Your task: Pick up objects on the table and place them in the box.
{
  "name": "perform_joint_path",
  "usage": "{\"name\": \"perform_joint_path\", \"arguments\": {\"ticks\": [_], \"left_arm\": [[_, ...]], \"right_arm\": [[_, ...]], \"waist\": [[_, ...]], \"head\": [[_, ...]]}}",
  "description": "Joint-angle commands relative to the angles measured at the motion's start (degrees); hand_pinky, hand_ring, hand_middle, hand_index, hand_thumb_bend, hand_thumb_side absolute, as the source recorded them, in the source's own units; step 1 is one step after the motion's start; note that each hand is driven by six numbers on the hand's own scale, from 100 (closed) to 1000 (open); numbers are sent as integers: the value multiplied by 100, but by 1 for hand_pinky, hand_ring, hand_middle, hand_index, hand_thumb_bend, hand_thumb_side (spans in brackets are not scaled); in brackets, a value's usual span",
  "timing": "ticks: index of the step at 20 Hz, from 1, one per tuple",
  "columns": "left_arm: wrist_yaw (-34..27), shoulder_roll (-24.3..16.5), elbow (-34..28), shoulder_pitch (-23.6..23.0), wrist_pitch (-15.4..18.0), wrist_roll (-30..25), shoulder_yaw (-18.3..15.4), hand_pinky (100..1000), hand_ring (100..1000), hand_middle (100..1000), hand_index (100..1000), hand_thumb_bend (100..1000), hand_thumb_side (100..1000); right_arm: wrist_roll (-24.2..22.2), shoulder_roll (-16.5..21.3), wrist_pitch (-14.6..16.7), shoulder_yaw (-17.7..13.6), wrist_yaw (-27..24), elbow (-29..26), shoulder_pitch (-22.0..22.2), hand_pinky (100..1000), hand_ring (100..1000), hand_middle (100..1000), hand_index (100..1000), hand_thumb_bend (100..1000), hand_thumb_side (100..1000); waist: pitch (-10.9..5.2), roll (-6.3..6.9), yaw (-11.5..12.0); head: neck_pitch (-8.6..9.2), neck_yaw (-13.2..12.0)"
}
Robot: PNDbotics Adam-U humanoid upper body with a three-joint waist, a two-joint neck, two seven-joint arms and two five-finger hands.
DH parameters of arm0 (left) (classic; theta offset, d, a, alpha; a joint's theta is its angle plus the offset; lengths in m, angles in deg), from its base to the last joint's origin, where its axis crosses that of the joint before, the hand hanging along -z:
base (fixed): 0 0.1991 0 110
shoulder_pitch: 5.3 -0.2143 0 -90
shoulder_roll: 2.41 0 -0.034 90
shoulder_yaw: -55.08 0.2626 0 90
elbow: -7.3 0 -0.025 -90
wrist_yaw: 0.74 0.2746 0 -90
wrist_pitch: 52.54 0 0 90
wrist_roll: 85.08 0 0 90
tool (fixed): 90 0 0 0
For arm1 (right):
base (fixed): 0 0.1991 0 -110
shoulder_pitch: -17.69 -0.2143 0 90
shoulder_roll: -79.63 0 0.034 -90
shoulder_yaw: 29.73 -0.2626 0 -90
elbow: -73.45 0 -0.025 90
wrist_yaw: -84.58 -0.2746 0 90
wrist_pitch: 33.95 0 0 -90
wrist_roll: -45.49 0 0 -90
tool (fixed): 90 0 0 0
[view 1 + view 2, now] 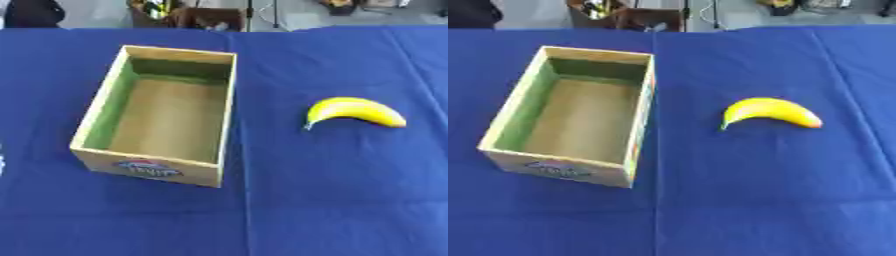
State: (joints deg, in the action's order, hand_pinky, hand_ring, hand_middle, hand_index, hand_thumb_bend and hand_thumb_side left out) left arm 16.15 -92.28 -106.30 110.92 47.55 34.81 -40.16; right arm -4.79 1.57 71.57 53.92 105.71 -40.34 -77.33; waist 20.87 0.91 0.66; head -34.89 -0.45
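Blue cloth (332,200) covers the whole bench, with a lengthwise crease running down it just right of the box. Beyond the far edge lies a pale floor with some dark clutter, too blurred to make out.

On the cloth's left half stands an open wooden box (229,107), longer than it is wide, its long sides running away from the camera and turned slightly askew. Its inner walls look greenish on the left and far sides, and its bare floor is tan. Nothing shows inside it. The near outer wall carries a blue and red label (147,169) whose lettering cannot be read.

To the right of the box, well apart from it, a yellow banana (354,111) lies flat on the cloth. Its arch bows toward the far edge, the stem end points down and to the left toward the box, and the other end, with an orange tinge in the right eye view, points right.

Neither the left hand nor the right hand shows in either view, so no place can be given relative to them and their fingers cannot be described. Nothing touches the banana or the box.
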Motion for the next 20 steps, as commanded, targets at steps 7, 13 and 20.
{"name": "perform_joint_path", "arguments": {"ticks": [7, 13, 20], "left_arm": [[6, -116, -99, 31, -4, 5, -56, 568, 696, 757, 914, 100, 1000], [4, -151, -99, 30, -6, -31, -28, 568, 696, 758, 914, 100, 1000], [-9, -164, -99, 39, -8, -63, -7, 568, 697, 758, 914, 100, 1000]], "right_arm": [[-41, 350, -81, 16, 191, -80, 26, 732, 760, 626, 816, 100, 858], [-506, 1113, -506, 326, 662, -80, 119, 743, 776, 661, 811, 100, 851], [-1109, 2093, -1108, 487, 923, -80, 61, 763, 795, 710, 812, 100, 881]], "waist": [[-117, -41, -30], [-172, -87, -26], [-212, -81, -15]], "head": [[-30, 22], [-62, 55], [-53, 79]]}}
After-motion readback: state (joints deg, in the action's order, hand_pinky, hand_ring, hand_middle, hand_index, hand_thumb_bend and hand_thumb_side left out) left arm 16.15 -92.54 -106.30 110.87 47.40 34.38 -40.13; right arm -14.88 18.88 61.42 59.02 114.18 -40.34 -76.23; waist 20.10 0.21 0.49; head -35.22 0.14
